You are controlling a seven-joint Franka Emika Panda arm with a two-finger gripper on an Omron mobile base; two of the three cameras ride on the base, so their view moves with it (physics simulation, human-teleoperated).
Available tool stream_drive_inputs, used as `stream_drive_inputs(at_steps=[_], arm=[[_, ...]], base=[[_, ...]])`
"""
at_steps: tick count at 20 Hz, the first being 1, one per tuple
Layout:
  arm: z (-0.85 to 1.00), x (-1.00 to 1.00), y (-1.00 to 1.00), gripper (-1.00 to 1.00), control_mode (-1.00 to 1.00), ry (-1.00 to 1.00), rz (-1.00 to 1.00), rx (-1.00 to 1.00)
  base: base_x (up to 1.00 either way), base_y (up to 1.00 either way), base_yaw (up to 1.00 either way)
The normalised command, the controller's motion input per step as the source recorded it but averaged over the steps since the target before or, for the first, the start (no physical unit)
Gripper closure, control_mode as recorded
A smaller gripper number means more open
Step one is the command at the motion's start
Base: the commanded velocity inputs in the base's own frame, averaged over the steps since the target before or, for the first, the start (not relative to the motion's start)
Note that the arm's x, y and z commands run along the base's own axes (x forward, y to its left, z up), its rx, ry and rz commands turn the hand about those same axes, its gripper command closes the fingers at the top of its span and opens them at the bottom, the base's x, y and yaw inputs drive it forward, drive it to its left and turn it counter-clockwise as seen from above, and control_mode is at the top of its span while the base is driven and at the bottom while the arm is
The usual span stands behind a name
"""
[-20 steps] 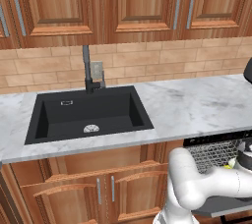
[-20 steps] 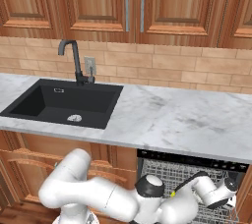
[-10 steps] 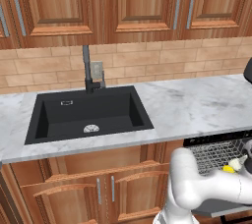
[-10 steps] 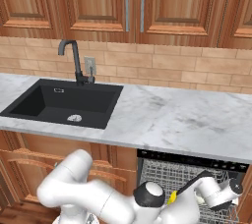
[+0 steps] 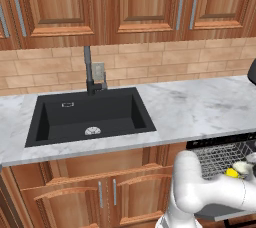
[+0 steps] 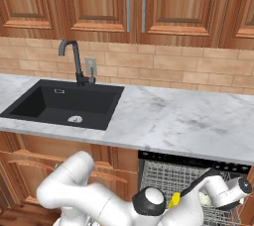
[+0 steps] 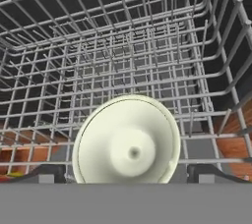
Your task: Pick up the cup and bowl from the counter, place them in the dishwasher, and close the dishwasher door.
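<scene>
The pale cream bowl (image 7: 126, 142) lies in the grey wire rack (image 7: 133, 56) of the dishwasher (image 6: 171, 180), its round base facing the hand camera. My gripper (image 7: 124, 171) is open just above it, one dark fingertip (image 7: 45, 172) on each side and the right one clear of the rim. The yellow cup (image 5: 231, 173) sits in the same rack beside the bowl (image 5: 244, 166); the right base view shows the cup (image 6: 174, 200) next to my forearm. The dishwasher door (image 5: 220, 215) hangs open below the rack. The marble counter (image 6: 188, 121) carries neither dish.
A black sink (image 5: 90, 114) with a dark faucet (image 5: 89, 72) is set in the counter to the left. Wooden cabinets (image 5: 100, 197) flank the dishwasher below, and more hang above. The rack's upright tines (image 7: 197, 12) and side wall stand close around the hand.
My fingers have spread wide apart and no longer grip the bowl, which rests in the rack. The arm has stayed low over the rack with little other movement.
</scene>
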Motion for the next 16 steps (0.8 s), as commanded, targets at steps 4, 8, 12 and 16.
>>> stream_drive_inputs(at_steps=[4,8,12,16], arm=[[0.0,-0.22,0.14,-1.0,-1.0,0.0,-0.09,0.04],[-0.07,-0.35,0.4,-1.0,-1.0,0.0,-0.13,0.0],[-0.04,-0.39,0.49,-1.0,-1.0,0.0,-0.14,0.04],[-0.07,-0.36,0.42,-1.0,-1.0,0.0,-0.13,0.05]], base=[[0.0,0.0,0.0],[0.0,0.0,0.0],[0.0,0.0,0.0],[0.0,0.0,0.0]])
